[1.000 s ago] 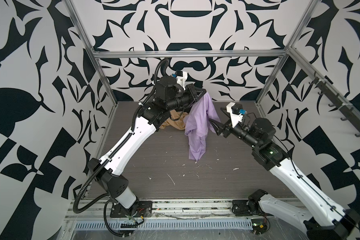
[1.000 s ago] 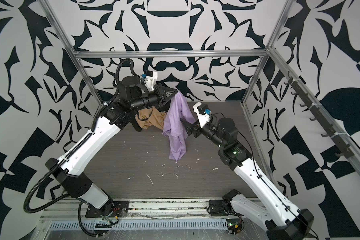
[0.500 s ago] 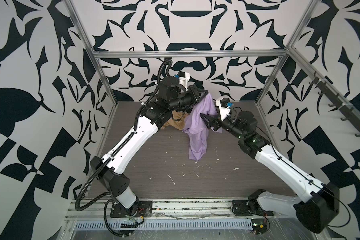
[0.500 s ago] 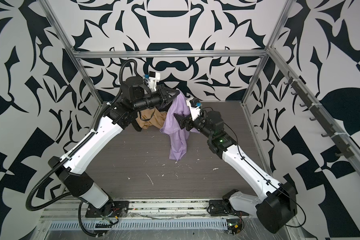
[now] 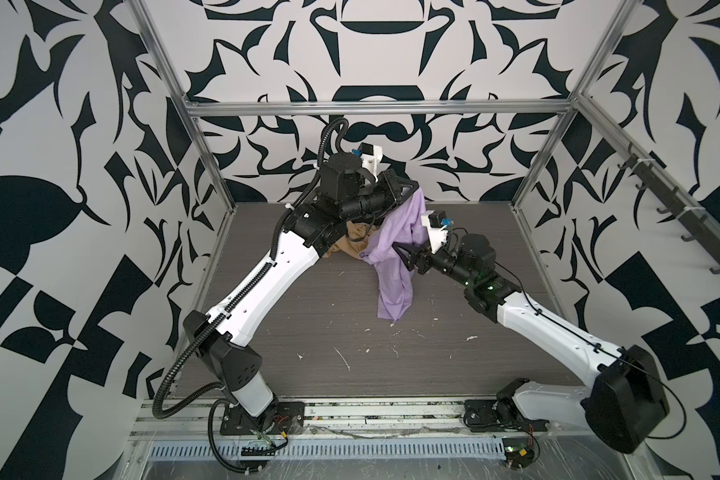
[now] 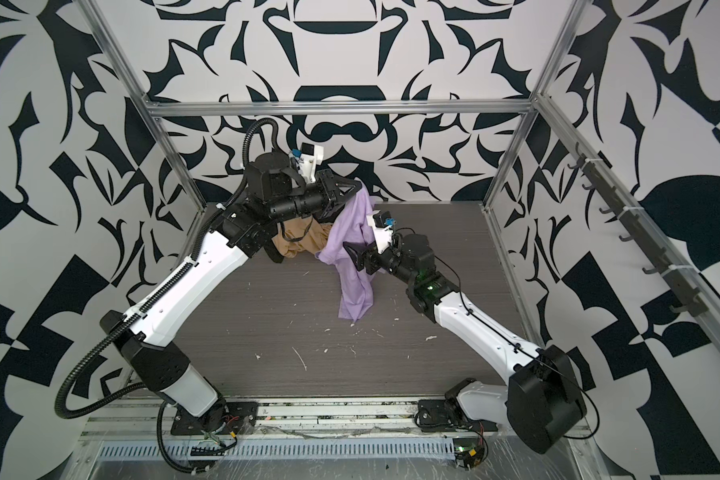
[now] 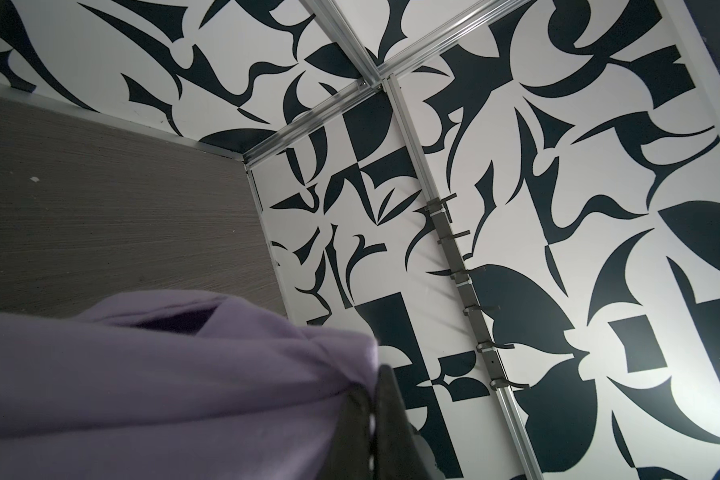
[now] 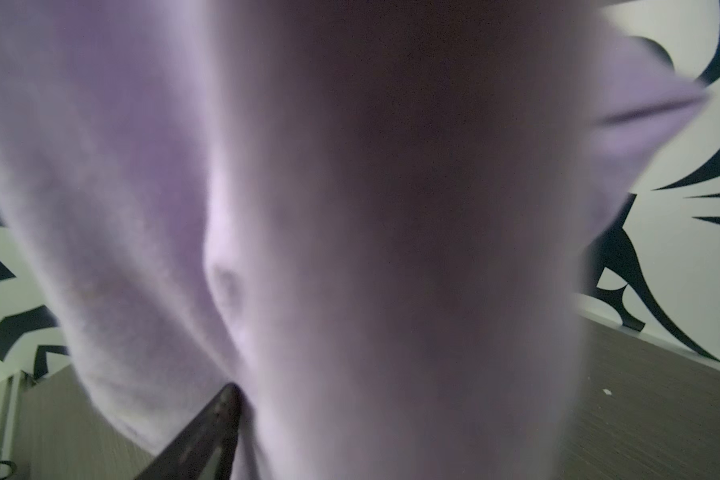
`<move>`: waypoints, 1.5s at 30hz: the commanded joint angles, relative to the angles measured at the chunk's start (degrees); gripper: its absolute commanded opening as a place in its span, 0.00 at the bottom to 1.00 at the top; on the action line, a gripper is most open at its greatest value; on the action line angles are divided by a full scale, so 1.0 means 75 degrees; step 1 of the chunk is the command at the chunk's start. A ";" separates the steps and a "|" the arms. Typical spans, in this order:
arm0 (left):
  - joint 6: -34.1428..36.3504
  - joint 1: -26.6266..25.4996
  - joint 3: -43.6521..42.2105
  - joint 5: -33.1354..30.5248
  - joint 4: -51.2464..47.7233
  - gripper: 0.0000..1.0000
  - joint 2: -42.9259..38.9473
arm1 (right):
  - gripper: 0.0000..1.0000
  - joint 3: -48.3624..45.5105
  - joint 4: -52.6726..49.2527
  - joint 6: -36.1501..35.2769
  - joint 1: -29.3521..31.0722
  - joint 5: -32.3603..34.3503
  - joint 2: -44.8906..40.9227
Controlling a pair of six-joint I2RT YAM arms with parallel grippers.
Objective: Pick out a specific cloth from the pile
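Up near the back wall, the left gripper point(image 5: 411, 188) has its jaws clamped tight on a top corner of the cloth point(image 5: 395, 270). The lilac garment hangs from there in a long wrinkled drape, and its lower end touches the grey table point(image 5: 329, 316). Its fingertips show in both top views, with the cloth hanging below them. The left wrist view gives both dark fingers, closed together at the picture's edge, with lilac folds pressed against them and cut off by the frame.

The right gripper point(image 5: 404, 255) is pushed into the middle of the hanging cloth from the right side. Its jaws are spread, not yet pinched on a fold. From above one black finger shows clearly against the fabric. The right wrist view is almost filled by blurred lilac, with a single dark finger point(image 8: 204, 432) showing and its partner hidden.

The pile point(image 6: 304, 249) lies on the table behind the left arm point(image 5: 267, 291), just left of the cloth. Only a tan-orange garment point(image 5: 344, 251) shows clearly there, much of it covered by the arm. Any black fabric is hard to separate from the arm's black casing and cable. The cloth's upper part hangs in front of the pile's right edge, so whether the two touch cannot be told. White scraps point(image 5: 344, 359) dot the table nearer the front.
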 commanded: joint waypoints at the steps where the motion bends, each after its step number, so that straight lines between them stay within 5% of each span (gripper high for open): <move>1: 0.0071 -0.0068 0.0480 0.0062 0.0448 0.00 0.0042 | 0.68 0.0193 0.0207 -0.0171 0.0139 0.0201 0.0062; 25: 0.0424 -0.0091 0.0834 -0.0037 0.0108 0.00 0.0042 | 0.12 0.0552 -0.0696 -0.0867 0.0142 0.0948 -0.0974; 33: 0.0451 -0.0091 0.0977 -0.0073 -0.0018 0.00 0.0102 | 0.00 0.1056 -0.1701 -0.1542 0.0067 0.0833 -0.1651; 45: 0.0446 -0.0541 0.1706 -0.0068 -0.0179 0.00 0.0602 | 0.00 0.1697 -0.3077 -0.2363 -0.0457 0.1366 -0.2669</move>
